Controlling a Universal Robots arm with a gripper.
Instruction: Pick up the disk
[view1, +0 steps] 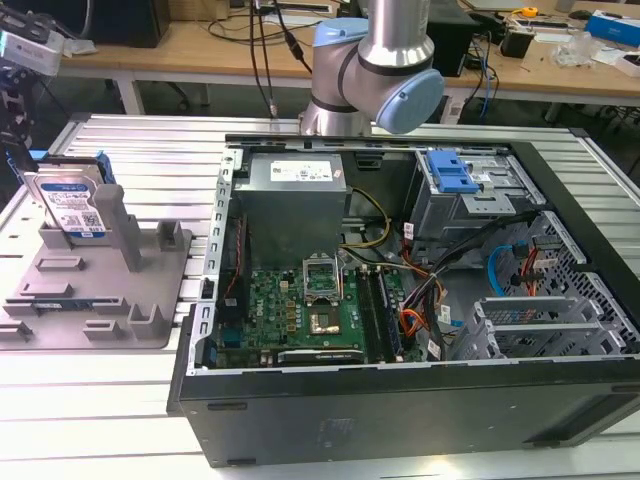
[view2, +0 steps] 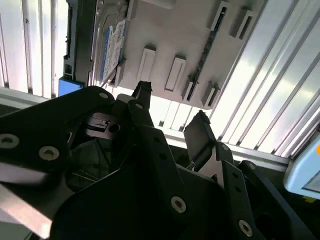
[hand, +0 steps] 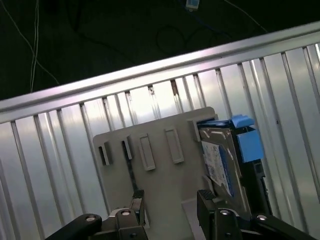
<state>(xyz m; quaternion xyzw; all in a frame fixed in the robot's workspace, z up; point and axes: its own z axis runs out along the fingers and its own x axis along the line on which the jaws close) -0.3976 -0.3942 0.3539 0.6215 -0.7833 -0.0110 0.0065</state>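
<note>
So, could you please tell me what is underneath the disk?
The disk stands upright on the grey fixture, which lies on the ribbed table. Its lower edge is covered by the fixture's raised blocks, so how it seats cannot be seen.

Ribbed silver table (view1: 130, 150), grooves running across the exterior view, bright with glare toward the near edge. Carries a grey plastic fixture (view1: 100, 290) flat on the slats at the exterior view's left. Carries also an open black computer case (view1: 400, 410), set just beside the fixture and taking up the middle and the exterior view's right. In the first wrist view, lies as grooved metal around the fixture's base, ending in a raised edge rail (hand: 150, 70).
</note>
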